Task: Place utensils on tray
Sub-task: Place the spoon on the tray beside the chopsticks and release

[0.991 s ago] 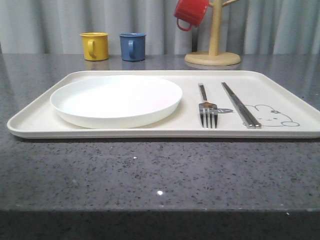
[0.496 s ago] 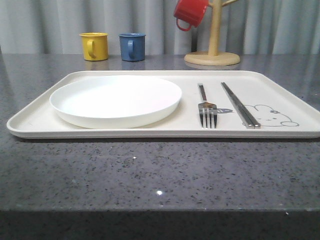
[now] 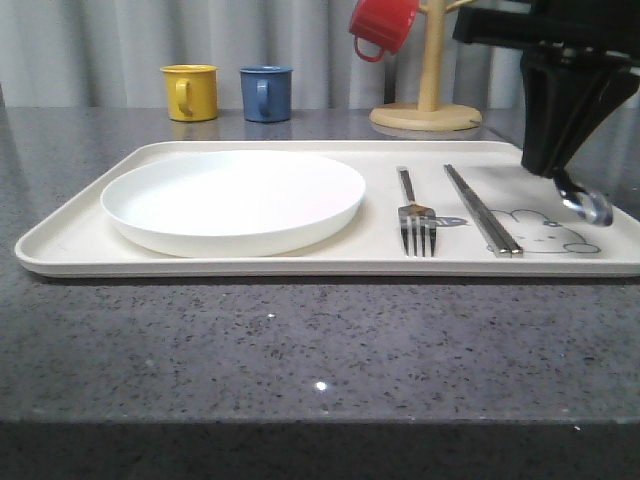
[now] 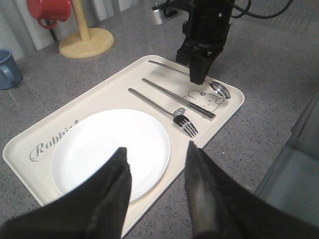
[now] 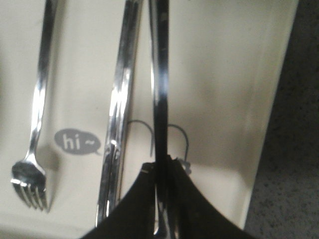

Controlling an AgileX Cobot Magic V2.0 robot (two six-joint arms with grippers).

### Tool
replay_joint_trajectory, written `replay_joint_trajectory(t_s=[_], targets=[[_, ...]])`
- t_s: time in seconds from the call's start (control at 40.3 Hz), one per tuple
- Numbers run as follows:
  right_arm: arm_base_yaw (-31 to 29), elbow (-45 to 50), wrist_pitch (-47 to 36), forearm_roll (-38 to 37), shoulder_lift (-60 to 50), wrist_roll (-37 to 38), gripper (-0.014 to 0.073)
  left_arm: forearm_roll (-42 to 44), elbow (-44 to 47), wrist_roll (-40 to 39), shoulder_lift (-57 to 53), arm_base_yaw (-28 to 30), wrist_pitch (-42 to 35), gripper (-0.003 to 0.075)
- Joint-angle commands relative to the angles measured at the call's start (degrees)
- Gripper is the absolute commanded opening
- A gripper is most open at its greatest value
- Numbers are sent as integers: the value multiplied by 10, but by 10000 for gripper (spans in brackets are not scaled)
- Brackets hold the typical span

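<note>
Spoon (image 3: 588, 204) pinched in the right gripper (image 3: 562, 172) over the cream tray's (image 3: 300, 262) right end.
The right fingers are clamped on the handle, bowl low above the bunny drawing (image 3: 545, 231). Fork (image 3: 413, 215) and chopsticks (image 3: 481, 209) lie side by side on the tray, right of the white plate (image 3: 232, 199). The left gripper (image 4: 155, 191) is held part open, high and back from the plate, holding nothing.
</note>
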Motion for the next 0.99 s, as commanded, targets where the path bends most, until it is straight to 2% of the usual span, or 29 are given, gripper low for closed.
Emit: replay_joint_trajectory(t_s=[0.0, 0.223, 0.372, 0.446, 0.57, 0.669, 0.818, 0.967], targets=[[-1, -18, -18, -1, -4, 13, 15, -5, -14, -3, 0, -5, -49, 260], [-1, -18, -20, -39, 19, 70, 18, -5, -14, -3, 0, -5, -49, 260], [-1, -18, -20, -45, 19, 72, 24, -5, -14, -3, 0, -5, -49, 260], [-1, -18, -21, -48, 19, 72, 65, -5, -14, -3, 0, -5, -49, 260], [-1, -18, -25, -51, 18, 72, 211, -5, -14, -3, 0, -5, -49, 260], [-1, -18, -33, -51, 13, 72, 279, -5, -14, -3, 0, -5, -49, 260], [-1, -19, -36, -51, -22, 68, 284, -5, -14, -3, 0, -5, -49, 260], [-1, -18, -28, -51, -88, 8, 284, -5, -14, -3, 0, -5, -49, 260]])
